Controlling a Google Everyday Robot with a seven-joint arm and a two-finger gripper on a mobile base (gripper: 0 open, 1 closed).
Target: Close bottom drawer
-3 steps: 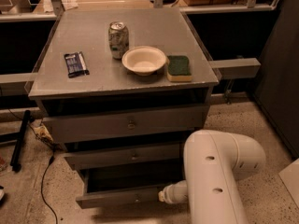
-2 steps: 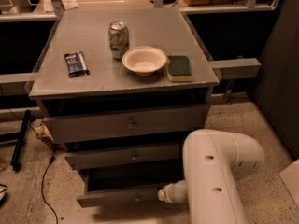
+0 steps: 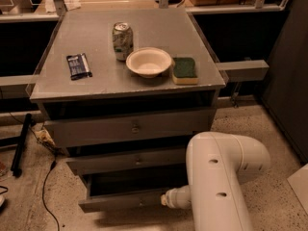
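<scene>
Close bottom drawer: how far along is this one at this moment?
Done: the arm is down at drawer level. In hand: the gripper is at the right part of the bottom drawer front. Left: nearly the whole push, since the drawer stands pulled out, its dark inside showing, well proud of the middle drawer.

Bottom drawer (image 3: 120, 202): grey weathered wood, matt. Hand (image 3: 165, 199) at its front: smooth white plastic.

The bottom drawer (image 3: 120, 202), narrow grey weathered wood, sits level and partly pulled out under the cabinet (image 3: 130, 127); the gripper (image 3: 165, 199) is at its front's right end.
</scene>
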